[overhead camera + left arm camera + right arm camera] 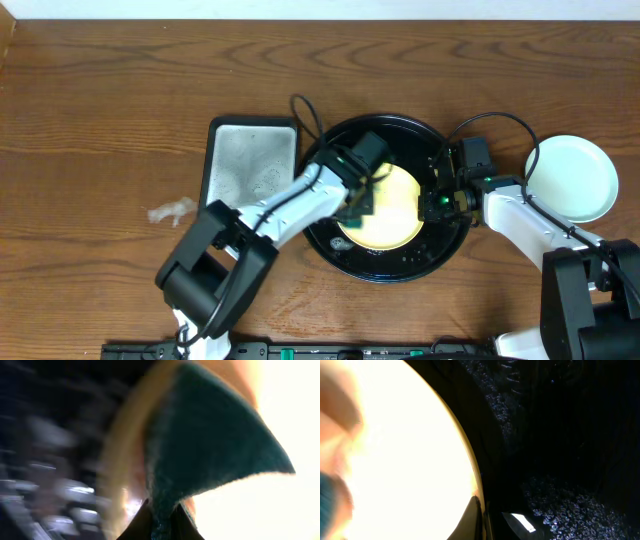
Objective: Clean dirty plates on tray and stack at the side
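The left claw point(160, 516) is clamped on a teal sponge point(210, 445), its two dark fingers pinching the sponge's narrow lower end. The wide end fans out over the yellow plate point(392, 215). Seen from overhead, the sponge lies on the plate at about 9 o'clock from its middle. The left wrist view is blurred.

The right claw point(479, 510) is closed on the yellow plate's rim at 3 o'clock, one finger on each side of the edge. In its own view the plate is washed out to white.

The plate lies inside the black tray point(345, 255), set a little toward 6 o'clock of the tray's centre. The tray floor beside the right claw is speckled with droplets.

At 9 o'clock of the black tray, just beside it, lies a silvery metal tray point(250, 160). At 3 o'clock, apart from the tray, a mint-blue plate point(572, 178) rests on the wooden table point(100, 100). Whether another plate lies under it cannot be told. A crumpled pale scrap point(172, 210) lies at 8 o'clock of the metal tray.
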